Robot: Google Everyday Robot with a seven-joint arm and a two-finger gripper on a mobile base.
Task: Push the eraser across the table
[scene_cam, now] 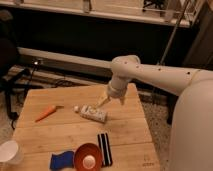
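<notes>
The eraser (104, 148), a flat black block with a thin white stripe, lies near the front edge of the light wooden table (60, 125), just right of a red bowl. My gripper (103, 101) hangs from the white arm above the table's back right part, over the right end of the lying white bottle (92, 113). It is well behind the eraser and apart from it.
An orange carrot (45, 113) lies at the left. A red bowl (88, 157) and a blue sponge-like piece (62, 160) sit at the front. A white cup (9, 151) stands at the front left corner. A black chair stands left of the table.
</notes>
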